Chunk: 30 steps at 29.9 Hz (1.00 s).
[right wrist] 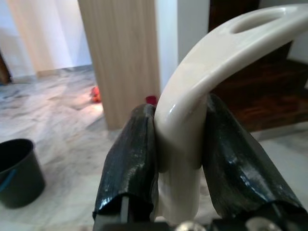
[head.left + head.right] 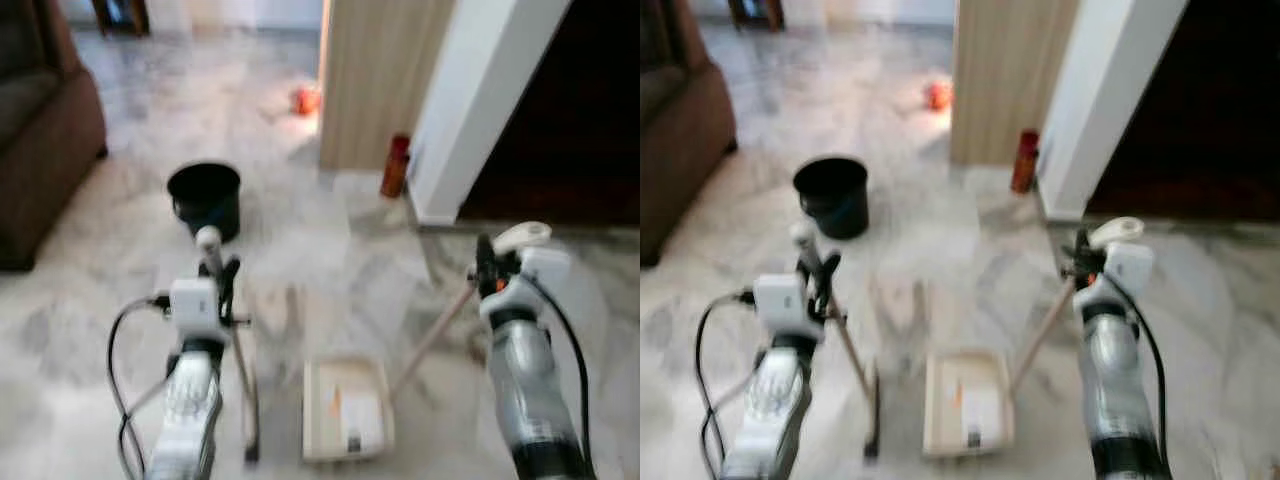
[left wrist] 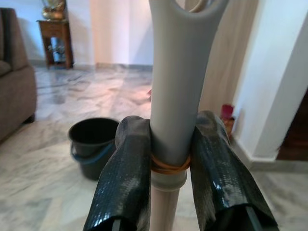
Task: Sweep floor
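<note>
Two long-handled tools are standing on the marble floor point(image 2: 300, 250), one in each gripper. The left gripper point(image 3: 171, 159) is clamping its two black fingers point(image 3: 125, 178) tight around the grey grip of the broom handle point(image 3: 175, 72), just above an orange rubber band point(image 3: 169, 167) wrapped round the shaft; from the head camera the broom's stick is slanting down toward 5 o'clock, ending at a thin dark foot on the floor at 6 o'clock, just beside the dustpan. The right gripper point(image 1: 178, 159) is squeezing its fingers point(image 1: 132, 159) closed on the cream looped dustpan handle point(image 1: 202, 82). That handle's pale shaft is running down toward 8 o'clock to one cream dustpan point(image 2: 346, 408) lying flat on the floor between the two arms, at 6 o'clock in the head views. Inside the dustpan, a small orange streak and a dark speck are showing; blur is hiding what they are.

One black bucket point(image 2: 206, 197) with a blue bail is sitting at 11 o'clock, beyond the left gripper; its inside is reading dark, contents unclear. One red bottle-like object point(image 2: 396, 165) is standing at 1 o'clock against the wooden panel point(image 2: 375, 80) and white pillar point(image 2: 480, 100). One small orange thing point(image 2: 306, 99) is lying at 12 o'clock. One brown sofa point(image 2: 40, 140) is filling 9 to 10 o'clock.
</note>
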Available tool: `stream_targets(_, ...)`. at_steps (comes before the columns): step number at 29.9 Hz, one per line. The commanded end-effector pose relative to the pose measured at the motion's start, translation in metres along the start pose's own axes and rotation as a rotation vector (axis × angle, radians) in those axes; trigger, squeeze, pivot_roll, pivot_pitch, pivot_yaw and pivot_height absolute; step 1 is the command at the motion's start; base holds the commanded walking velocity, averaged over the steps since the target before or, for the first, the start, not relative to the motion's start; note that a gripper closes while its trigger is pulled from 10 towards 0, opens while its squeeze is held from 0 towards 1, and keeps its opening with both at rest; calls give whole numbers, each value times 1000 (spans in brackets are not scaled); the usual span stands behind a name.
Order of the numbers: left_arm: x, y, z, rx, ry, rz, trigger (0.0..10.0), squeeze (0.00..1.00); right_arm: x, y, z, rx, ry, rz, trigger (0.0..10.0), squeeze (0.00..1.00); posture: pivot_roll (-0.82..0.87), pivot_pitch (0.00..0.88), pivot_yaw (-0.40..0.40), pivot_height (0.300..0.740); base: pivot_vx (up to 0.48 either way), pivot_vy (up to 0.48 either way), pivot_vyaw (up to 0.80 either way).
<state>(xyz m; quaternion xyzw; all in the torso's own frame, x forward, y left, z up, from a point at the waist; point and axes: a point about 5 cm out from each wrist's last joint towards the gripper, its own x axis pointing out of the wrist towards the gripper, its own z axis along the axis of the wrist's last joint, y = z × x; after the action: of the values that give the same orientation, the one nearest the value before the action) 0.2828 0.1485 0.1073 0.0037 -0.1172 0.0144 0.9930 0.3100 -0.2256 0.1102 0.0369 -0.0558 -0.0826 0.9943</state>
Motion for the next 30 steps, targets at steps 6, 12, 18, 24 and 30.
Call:
stream_targets(6,4,12,7,19,-40,30,10000,0,11,13,17,15,-69,26,10000,0,-40,49,-103,740,0,287,0)
stream_targets(12,4,22,11,52,-41,21,10000,0,7,26,7,58,-47,24,10000,0,-20,52,-59,740,0,287,0)
stream_targets(18,5,23,12,57,-41,8,10000,0,4,30,3,72,-41,20,10000,0,-16,51,-47,740,0,288,0)
stream_targets(24,6,19,13,54,-41,-7,10000,0,4,35,2,86,-39,24,10000,0,-9,43,-40,740,0,286,0)
stream_targets(30,5,22,13,57,-40,-9,10000,0,4,40,1,97,-37,32,10000,0,-1,46,-39,740,0,289,0)
